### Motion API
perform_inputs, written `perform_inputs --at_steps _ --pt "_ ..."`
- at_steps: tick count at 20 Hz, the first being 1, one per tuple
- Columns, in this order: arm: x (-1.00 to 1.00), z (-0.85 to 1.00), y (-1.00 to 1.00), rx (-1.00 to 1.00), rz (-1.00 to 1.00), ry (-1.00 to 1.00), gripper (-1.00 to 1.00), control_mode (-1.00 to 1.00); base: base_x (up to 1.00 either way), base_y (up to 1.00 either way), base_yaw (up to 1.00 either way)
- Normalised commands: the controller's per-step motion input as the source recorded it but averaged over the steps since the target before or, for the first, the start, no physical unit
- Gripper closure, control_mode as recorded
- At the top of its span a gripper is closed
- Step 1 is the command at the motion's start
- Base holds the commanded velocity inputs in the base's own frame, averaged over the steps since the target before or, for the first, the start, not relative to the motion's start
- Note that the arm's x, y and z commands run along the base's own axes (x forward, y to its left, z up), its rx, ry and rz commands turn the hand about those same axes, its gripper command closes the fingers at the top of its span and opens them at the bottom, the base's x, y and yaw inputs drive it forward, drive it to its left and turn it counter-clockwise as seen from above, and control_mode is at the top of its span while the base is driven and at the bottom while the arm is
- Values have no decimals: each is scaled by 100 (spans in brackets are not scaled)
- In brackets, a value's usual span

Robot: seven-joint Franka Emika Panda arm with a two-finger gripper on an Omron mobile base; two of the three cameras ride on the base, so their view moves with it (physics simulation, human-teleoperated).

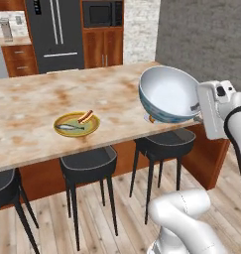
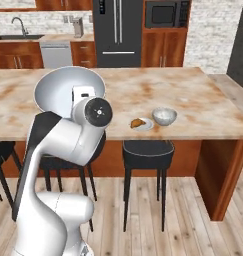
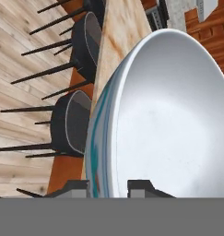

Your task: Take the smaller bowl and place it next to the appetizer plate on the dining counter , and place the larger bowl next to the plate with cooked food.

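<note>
Larger bowl (image 1: pixel 169 94) empty, rim clamped by gripper (image 3: pixel 109 186), tilted above counter (image 1: pixel 37 99) edge; right view adds smaller bowl (image 2: pixel 164 116), empty

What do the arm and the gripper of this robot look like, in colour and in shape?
The arm is built of rounded, glossy white segments with dark, nearly black bands at the joints. One joint ends in a round dark grey cap with small light marks. The hand is a boxy white block. The gripper has two small, dark grey, square-edged finger tips. No loose cables are visible.
</note>
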Motion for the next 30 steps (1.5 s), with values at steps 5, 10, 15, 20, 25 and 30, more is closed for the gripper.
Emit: perform_inputs --at_steps 5,10,15,20,25,30 --pt "0 0 0 0 0 0 100 100 46 43 10" --pt "9 0 0 0 1 2 100 -100 36 4 8" --pt "67 -2 0 0 8 15 100 -100 0 0 0" --pt "90 -25 -7 0 8 24 100 -100 0 0 0" --pt "100 -52 -10 0 -1 6 100 -100 0 0 0" --pt "98 -79 0 -1 0 0 100 -100 0 0 0"
